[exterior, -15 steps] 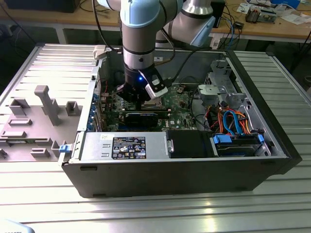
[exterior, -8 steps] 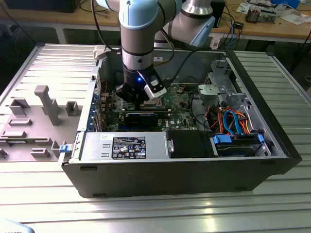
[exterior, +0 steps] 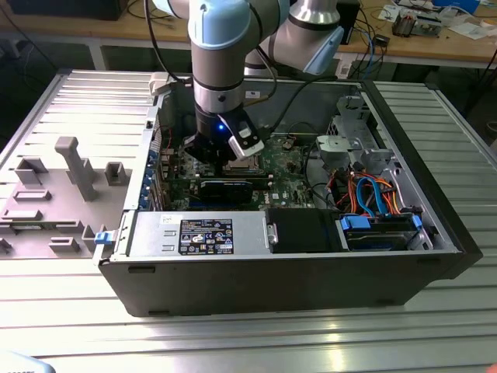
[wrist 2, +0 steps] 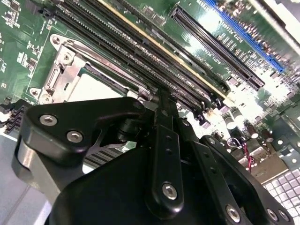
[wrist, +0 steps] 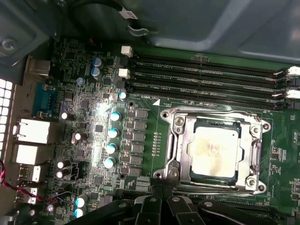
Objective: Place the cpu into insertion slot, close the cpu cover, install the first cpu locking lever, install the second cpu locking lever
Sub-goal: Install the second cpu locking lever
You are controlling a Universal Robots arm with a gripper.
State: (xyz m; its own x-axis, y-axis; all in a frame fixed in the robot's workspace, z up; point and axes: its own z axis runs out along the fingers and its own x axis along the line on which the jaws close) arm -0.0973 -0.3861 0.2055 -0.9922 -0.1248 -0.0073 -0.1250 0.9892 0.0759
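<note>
Gripper (wrist: 161, 199) beside seemingly covered cpu (wrist: 213, 152)

In the second wrist view the gripper (wrist 2: 161, 101) hides most of the cpu (wrist 2: 101, 89) and the cpu cover (wrist 2: 63, 72). In the exterior view the arm (exterior: 221, 78) blocks the insertion slot beneath it.

The cpu (wrist: 214, 152), silver-grey and smudged, lies flat in the insertion slot (wrist: 193, 172). The cpu cover (wrist: 180, 154), a silvery frame, lies closed around it, at 3 o'clock of the capacitor row.
</note>
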